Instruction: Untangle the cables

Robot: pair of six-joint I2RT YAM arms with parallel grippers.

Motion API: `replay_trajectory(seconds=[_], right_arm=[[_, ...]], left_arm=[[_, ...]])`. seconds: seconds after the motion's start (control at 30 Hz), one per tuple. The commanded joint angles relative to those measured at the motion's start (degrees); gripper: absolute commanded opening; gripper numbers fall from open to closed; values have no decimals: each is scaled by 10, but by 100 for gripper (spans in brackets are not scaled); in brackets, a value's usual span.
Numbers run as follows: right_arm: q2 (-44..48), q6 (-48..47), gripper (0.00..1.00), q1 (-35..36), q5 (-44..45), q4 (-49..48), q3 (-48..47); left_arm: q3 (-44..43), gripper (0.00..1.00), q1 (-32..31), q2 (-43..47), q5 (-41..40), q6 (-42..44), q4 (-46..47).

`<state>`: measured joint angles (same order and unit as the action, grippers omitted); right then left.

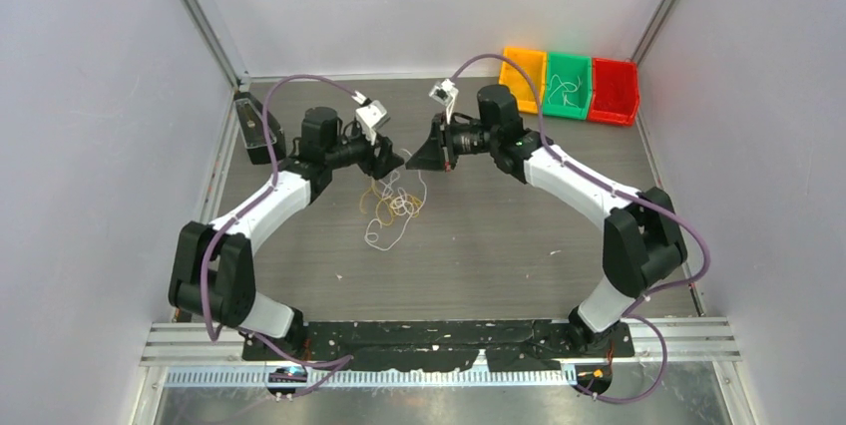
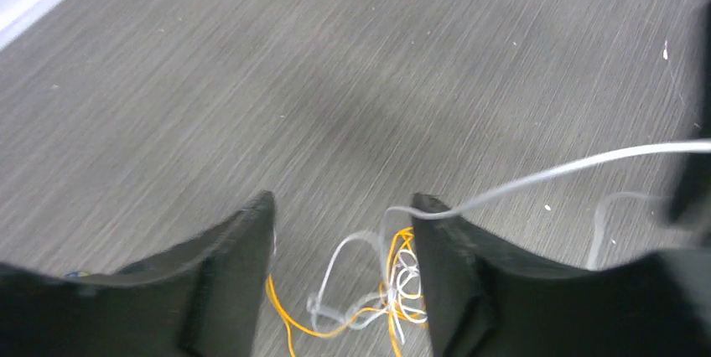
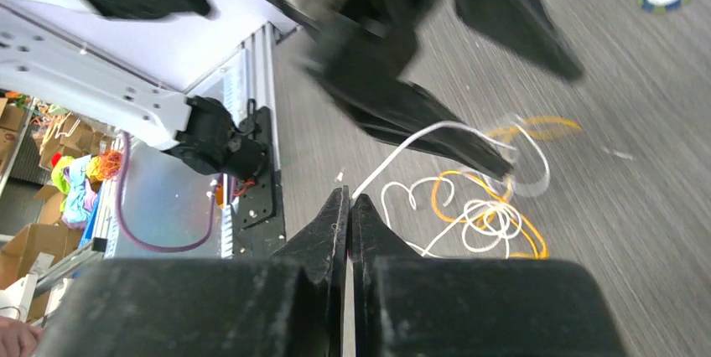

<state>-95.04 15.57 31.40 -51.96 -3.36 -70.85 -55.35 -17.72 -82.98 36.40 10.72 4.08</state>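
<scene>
Cables [image 1: 392, 204] down in a loose white and yellow-orange heap on the table [image 1: 479, 265], midway between the two arms. One white strand [image 2: 587, 164] runs up out of the heap and hangs in the air. The right tool [image 3: 345, 199], just above the heap's right side, is pressed together on that strand. The left tool [image 2: 339, 206] hovers over the heap's left side, spread apart, with the strand draped across the tip of one finger [image 2: 453, 273]. Well beyond the heap, off to its right, three bins [image 1: 569, 86] stand in a row: orange, green, red.
</scene>
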Motion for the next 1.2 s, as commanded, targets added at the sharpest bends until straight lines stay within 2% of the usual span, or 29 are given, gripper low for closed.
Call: replay_trajectory(seconds=[0.0, 0.1, 0.37, 0.57, 0.63, 0.8, 0.93, 1.17], right_arm=[[60, 25, 5, 5, -31, -34, -51], [83, 47, 6, 0, -27, -49, -74], [102, 183, 5, -55, -18, -135, -155], [96, 244, 6, -81, -5, -174, -201], [96, 232, 5, -83, -2, -161, -205], [95, 173, 5, -89, 19, -97, -208], [70, 136, 5, -128, 67, -20, -253], [25, 34, 5, -222, 118, 114, -336]], left_arm=[[21, 51, -15, -27, 0, -21, 76], [27, 42, -13, -43, -16, -62, 62], [64, 45, -13, -35, -44, -88, 18], [78, 43, 7, -27, -49, -122, 5], [84, 46, 22, -5, -27, -134, 21], [89, 72, 26, 78, 4, -85, 34], [60, 75, 26, 106, -15, -41, -54], [32, 79, 25, 123, -29, -38, -124]])
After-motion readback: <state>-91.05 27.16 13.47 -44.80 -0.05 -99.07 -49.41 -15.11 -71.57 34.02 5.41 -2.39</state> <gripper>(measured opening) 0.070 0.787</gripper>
